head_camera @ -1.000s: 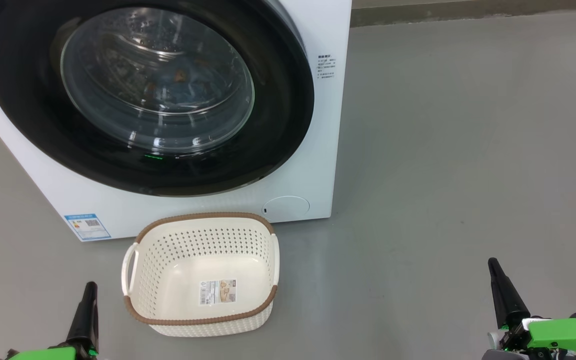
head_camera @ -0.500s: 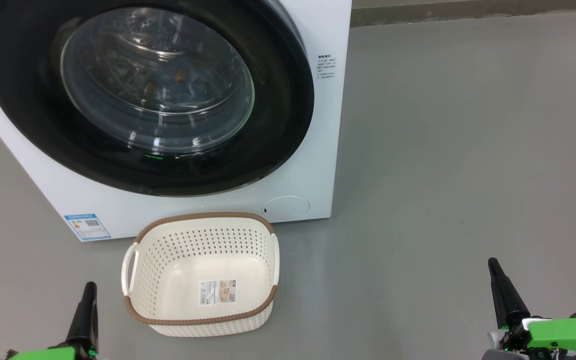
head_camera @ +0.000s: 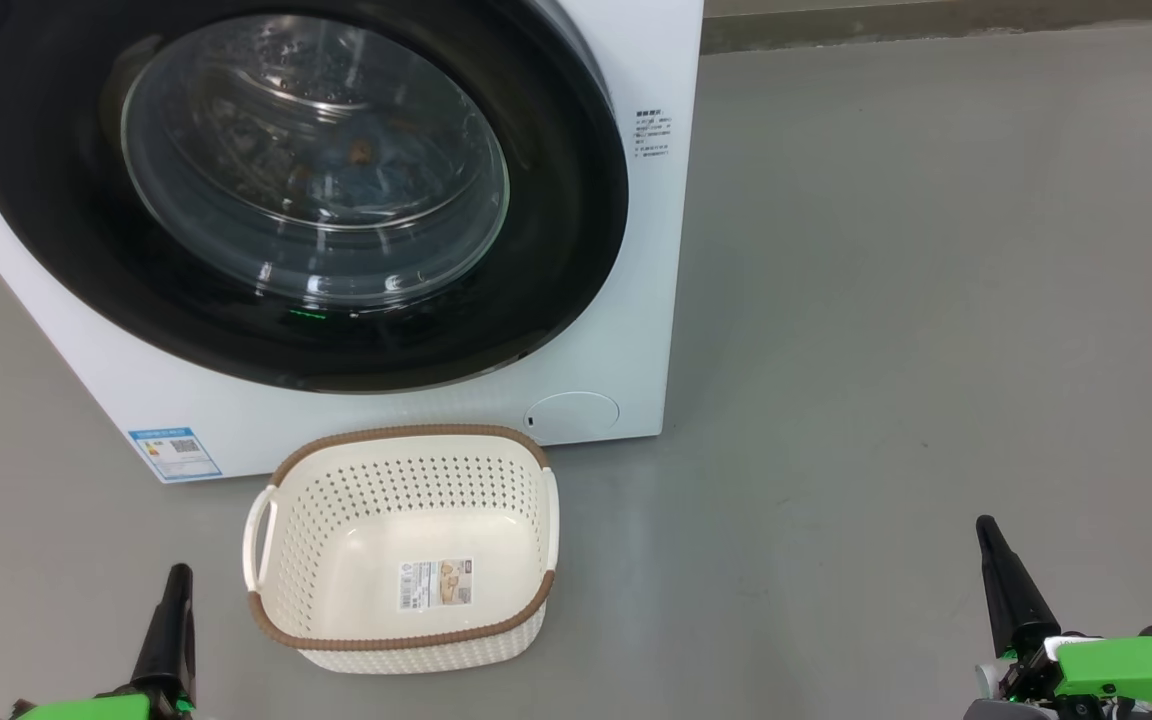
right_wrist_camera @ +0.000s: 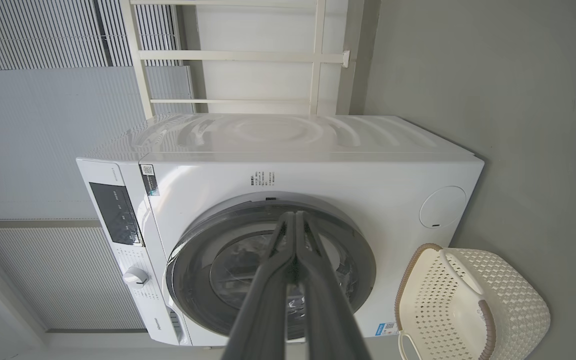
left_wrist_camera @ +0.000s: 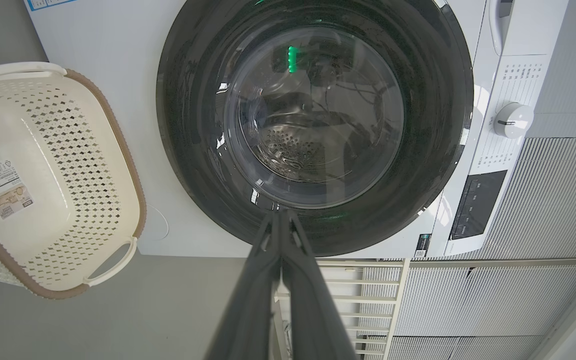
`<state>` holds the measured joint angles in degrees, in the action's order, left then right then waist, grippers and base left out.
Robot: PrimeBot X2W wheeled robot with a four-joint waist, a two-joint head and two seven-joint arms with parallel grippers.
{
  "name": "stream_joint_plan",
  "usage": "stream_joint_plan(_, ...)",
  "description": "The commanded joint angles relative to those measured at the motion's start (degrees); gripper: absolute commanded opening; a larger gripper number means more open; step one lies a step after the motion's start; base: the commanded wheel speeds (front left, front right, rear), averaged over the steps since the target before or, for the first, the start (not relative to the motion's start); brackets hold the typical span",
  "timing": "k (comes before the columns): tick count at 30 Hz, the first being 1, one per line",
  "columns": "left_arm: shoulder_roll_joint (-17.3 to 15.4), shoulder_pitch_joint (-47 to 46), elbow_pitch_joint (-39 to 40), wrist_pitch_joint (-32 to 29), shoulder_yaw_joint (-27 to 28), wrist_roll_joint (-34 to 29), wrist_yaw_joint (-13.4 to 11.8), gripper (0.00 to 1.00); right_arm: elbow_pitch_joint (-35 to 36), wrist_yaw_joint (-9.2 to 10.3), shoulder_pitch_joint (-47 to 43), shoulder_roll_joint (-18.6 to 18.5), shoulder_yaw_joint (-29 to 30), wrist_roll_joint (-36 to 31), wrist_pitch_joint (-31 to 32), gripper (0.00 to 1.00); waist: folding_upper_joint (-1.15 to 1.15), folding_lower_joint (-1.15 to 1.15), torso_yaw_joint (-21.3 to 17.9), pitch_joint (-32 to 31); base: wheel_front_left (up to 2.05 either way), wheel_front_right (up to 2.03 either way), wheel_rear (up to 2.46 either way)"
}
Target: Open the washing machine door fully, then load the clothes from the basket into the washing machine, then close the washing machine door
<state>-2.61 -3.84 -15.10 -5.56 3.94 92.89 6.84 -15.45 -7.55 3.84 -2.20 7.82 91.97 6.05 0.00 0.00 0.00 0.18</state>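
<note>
Left gripper (head_camera: 179,575), at 7 o'clock in the head view, and right gripper (head_camera: 985,525), at 5 o'clock, hang low with fingers pressed together, holding nothing. Between them, nearer the left, the basket (head_camera: 406,433) sits empty on grey floor (head_camera: 886,300), its far rim just short of the washing machine (head_camera: 651,260) at 11 o'clock. The washing machine door (head_camera: 556,200) stands slightly ajar, and the bare drum shows dimly behind its glass. Open floor stretches from 1 to 4 o'clock.
</note>
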Motion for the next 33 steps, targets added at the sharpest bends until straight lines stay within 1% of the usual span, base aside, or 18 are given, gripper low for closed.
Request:
stream_joint_plan(1, -0.68, -2.30, 1.07, -0.49, 2.04, -0.28, 0.65, 0.00, 1.43, 0.06, 2.34, -0.67, -1.30, 0.20, 0.43, 0.00, 0.00, 0.00, 0.00, 0.00, 0.00, 0.00, 0.00)
stream_joint_plan(33, -0.53, -2.32, 1.06, -0.67, 2.26, -0.46, 0.65, 0.00, 1.43, 0.06, 2.34, -0.67, -1.31, 0.20, 0.43, 0.00, 0.00, 0.00, 0.00, 0.00, 0.00, 0.00, 0.00)
